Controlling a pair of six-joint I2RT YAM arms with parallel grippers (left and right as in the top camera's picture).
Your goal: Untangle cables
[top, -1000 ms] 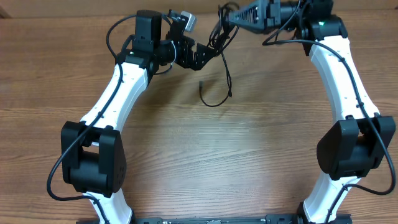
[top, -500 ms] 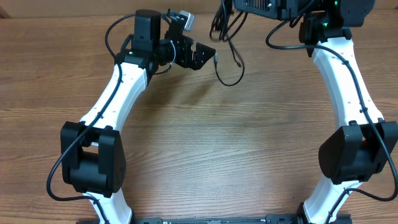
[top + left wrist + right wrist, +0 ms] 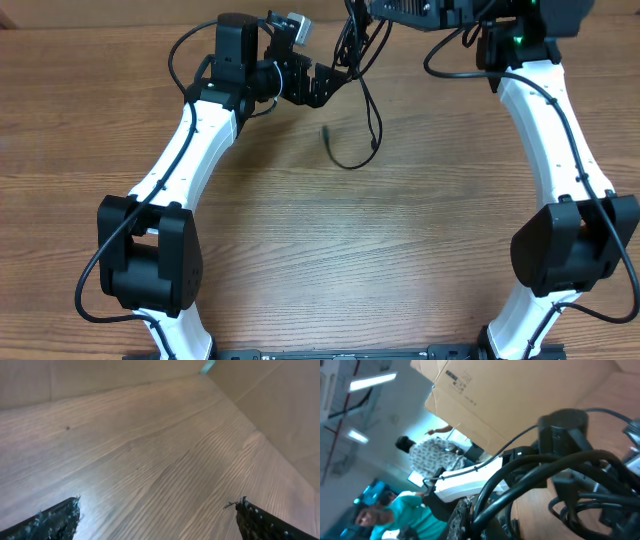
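The cables [image 3: 362, 100] are thin black cords hanging in a bundle from my right gripper [image 3: 362, 12] at the far edge of the table. One loop trails down to the wood, with a plug end [image 3: 325, 130] beside it. In the right wrist view the cords [image 3: 530, 485] fill the jaws [image 3: 485, 520], which are shut on them. My left gripper [image 3: 325, 82] sits just left of the hanging bundle. The left wrist view shows its fingers [image 3: 157, 515] wide apart, with only bare wood between them.
A cardboard wall [image 3: 100, 12] runs along the table's far edge, and it also shows in the left wrist view [image 3: 280, 405]. The white arms' own thick black wires [image 3: 185, 50] loop near both wrists. People [image 3: 425, 455] stand in the background of the right wrist view.
My right gripper has risen toward the top edge with the cables. The hanging loop swung right, then back left and lower. The left gripper stayed in place, with the bundle now close beside it.
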